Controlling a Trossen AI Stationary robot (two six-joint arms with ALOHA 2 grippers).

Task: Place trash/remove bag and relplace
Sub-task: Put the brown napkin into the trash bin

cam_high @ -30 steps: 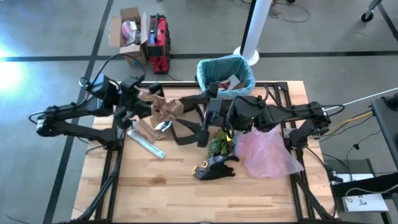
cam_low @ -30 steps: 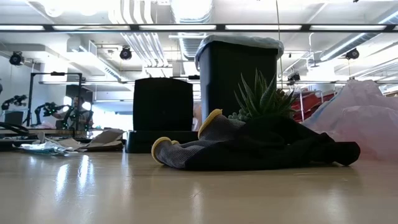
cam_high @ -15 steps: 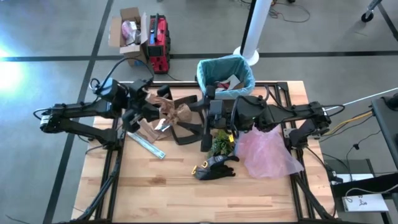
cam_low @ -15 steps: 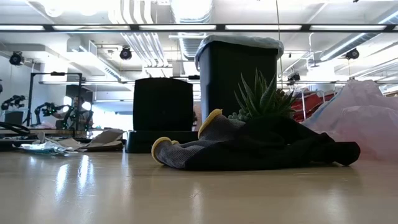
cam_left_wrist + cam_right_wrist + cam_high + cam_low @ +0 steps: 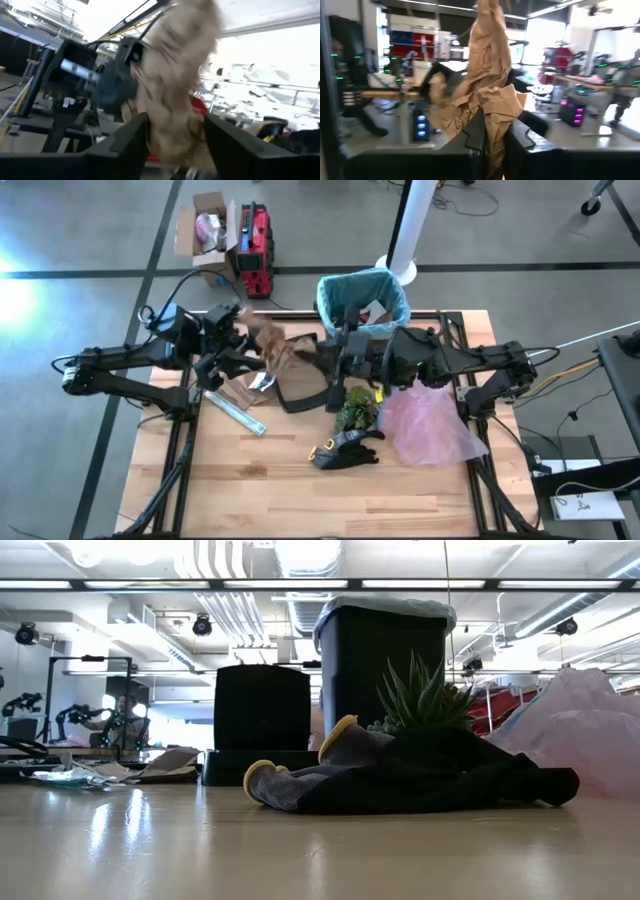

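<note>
A crumpled brown paper piece of trash (image 5: pixel 282 348) hangs in the air between my two grippers, over the table's far half. My right gripper (image 5: pixel 325 360) (image 5: pixel 496 127) is shut on its right end. My left gripper (image 5: pixel 238 335) (image 5: pixel 175 131) stands open at its left end, one finger on either side of the paper (image 5: pixel 175 95). The black bin (image 5: pixel 362 298) (image 5: pixel 385 660), lined with the teal bag (image 5: pixel 330 295), stands at the table's far edge, just beyond my right gripper. More trash (image 5: pixel 240 388) lies flat on the table under my left arm. My right gripper pinches the paper's right end (image 5: pixel 492 112) between its two fingers (image 5: pixel 474 134), coming in level from the table's right side. The paper is lifted clear of the table and reaches away from the fingers toward my left gripper. Whether my left gripper's open fingers (image 5: pixel 131 137) touch the paper, I cannot tell.
A green plant tuft (image 5: pixel 355 408), a black-and-yellow glove (image 5: pixel 345 448) and a pink plastic bag (image 5: pixel 430 420) lie on the table's right half. A pale strip (image 5: pixel 238 415) lies near the left trash. A dark boxy thing (image 5: pixel 262 725) stands mid-table. Bare wood (image 5: pixel 300 495) lies along the near edge.
The brown paper has been carried toward the table's right, and its right end has come between my right gripper's fingers, which have shut on it. My left gripper's fingers have parted around the paper's left end. The paper stays lifted clear of the table.
</note>
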